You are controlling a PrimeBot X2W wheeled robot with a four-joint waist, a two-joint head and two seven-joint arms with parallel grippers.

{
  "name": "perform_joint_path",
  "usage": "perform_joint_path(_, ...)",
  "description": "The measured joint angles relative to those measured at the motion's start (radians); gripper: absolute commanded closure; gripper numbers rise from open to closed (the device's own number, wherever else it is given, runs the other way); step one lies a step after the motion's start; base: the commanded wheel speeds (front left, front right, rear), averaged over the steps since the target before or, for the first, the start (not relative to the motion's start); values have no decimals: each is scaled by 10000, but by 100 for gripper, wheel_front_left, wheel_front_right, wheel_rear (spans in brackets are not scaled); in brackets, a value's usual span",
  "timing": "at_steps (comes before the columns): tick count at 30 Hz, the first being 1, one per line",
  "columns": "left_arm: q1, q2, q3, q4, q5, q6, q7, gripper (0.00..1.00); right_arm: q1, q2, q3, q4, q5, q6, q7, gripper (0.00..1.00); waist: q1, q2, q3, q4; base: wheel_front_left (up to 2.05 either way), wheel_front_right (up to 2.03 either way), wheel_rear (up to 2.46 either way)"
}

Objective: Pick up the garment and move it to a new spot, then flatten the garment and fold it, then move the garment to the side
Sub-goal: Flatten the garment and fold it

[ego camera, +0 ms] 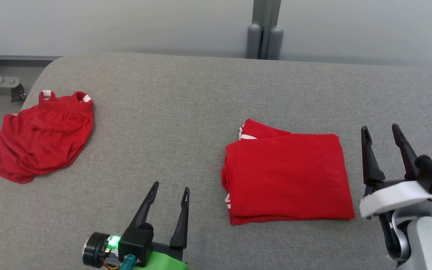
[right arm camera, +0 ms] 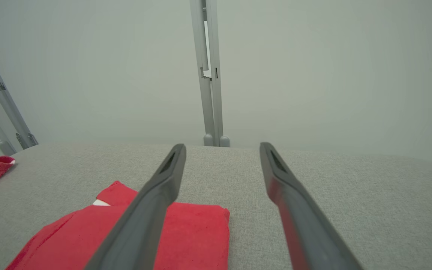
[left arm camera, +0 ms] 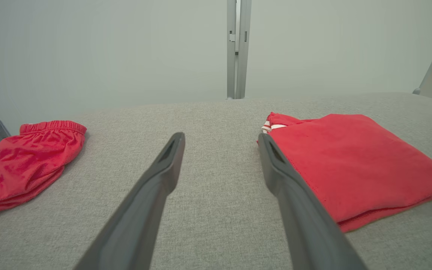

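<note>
head view counts two red garments on the grey padded table (ego camera: 171,97), two grippers, and one grey post (ego camera: 264,33) at the wall, behind the folded garment. the folded garment (ego camera: 289,176) lies flat as a neat, roughly rectangular stack, its long axis running left to right across this view and tipped slightly. bits of white trim peek out at its far left corner and its near left edge. no brand, label or writing can be read on either piece. the crumpled red shorts (ego camera: 41,138) sit well apart to the left of the folded garment, elastic waistband turned toward the wall, near the table's left edge. the left gripper (ego camera: 171,186) hovers just left of the folded garment's near corner, fingers spread wide and holding nothing. the right gripper (ego camera: 380,128) stands just off the folded garment's right edge, fingers likewise parted and empty, pointing toward the wall.
</note>
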Motion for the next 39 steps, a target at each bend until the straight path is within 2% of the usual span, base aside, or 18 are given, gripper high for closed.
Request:
perform_joint_path(2,105,-2,205,-63,-82,98,0,0,380,-221,422,800,121,0,-679,0,0,0,-133,-313,0,0,0)
perform_joint_path(5,269,-6,474,-161,-127,247,2,0,630,-456,1323,1246,629,-4,-972,0,0,0,-319,-612,0,0,0)
perform_joint_path(7,342,-4,642,-234,-121,309,0,0,690,-556,1875,1083,1101,4,-988,0,0,0,-434,-788,0,0,0)
perform_joint_path(10,482,52,823,-357,27,378,0,0,904,-667,2102,458,1461,2,-1020,0,0,0,-606,-1042,0,0,0)
perform_joint_path(14,677,88,1007,-660,203,428,0,0,1446,-629,2127,-13,1396,2,-1028,0,0,0,-900,-1260,0,0,0)
perform_joint_path(21,1241,77,1313,-849,215,437,0,0,1894,-389,1889,-75,1223,0,-1030,0,0,0,-1425,-1453,0,0,0)
perform_joint_path(39,1633,6,1655,-851,73,282,0,0,2383,56,1593,31,953,2,-1028,0,0,0,-1835,-1330,0,0,0)
